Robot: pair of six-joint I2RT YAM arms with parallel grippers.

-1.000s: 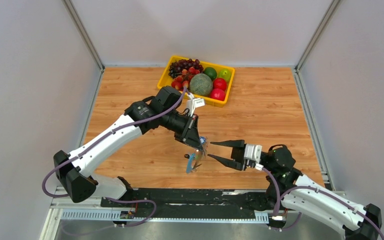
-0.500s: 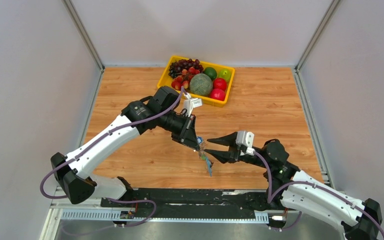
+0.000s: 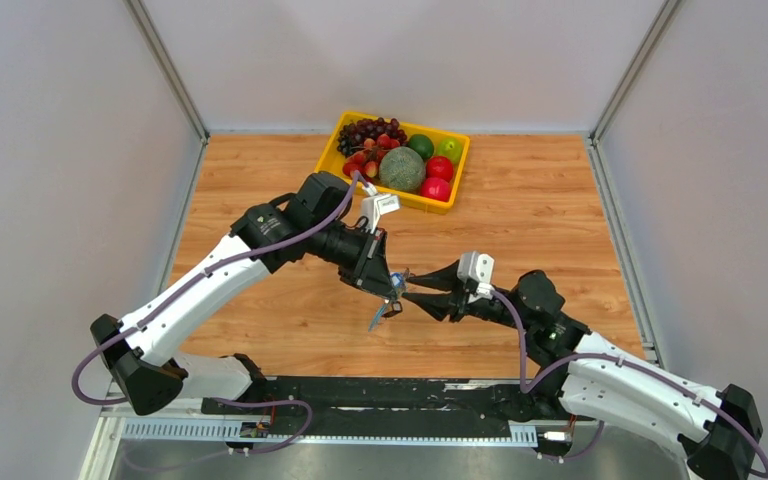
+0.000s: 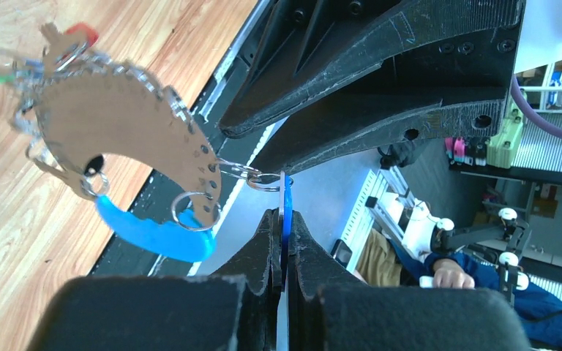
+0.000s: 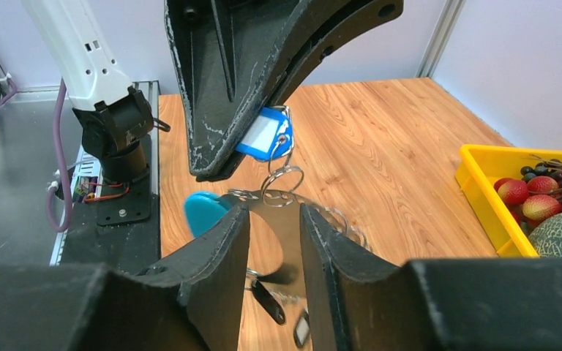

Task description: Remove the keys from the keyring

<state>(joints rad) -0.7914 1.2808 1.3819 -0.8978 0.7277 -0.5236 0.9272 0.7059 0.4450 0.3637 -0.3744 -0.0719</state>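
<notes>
Keyring [image 4: 128, 124] hung in mid-air, narrowly straddled by the right gripper [image 5: 274, 216], grip unclear; left gripper [image 4: 284, 216] pinched its blue key [image 5: 262, 135]; other keys [image 4: 51, 47] were blurred.

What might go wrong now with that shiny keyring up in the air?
The left gripper pinches only the flat blue plastic key tag; if it slips, the whole bunch could drop onto the wooden table.
The silvery crescent-shaped keyring dangles on small wire rings, so it may swing away from the open jaws of the right gripper.

Left arm [image 3: 210, 275] and right arm [image 3: 610, 375] reach inward, tips nearly meeting; left pincer [image 3: 392, 285] clamped tight, right pincer [image 3: 412, 293] narrowly parted.
</notes>
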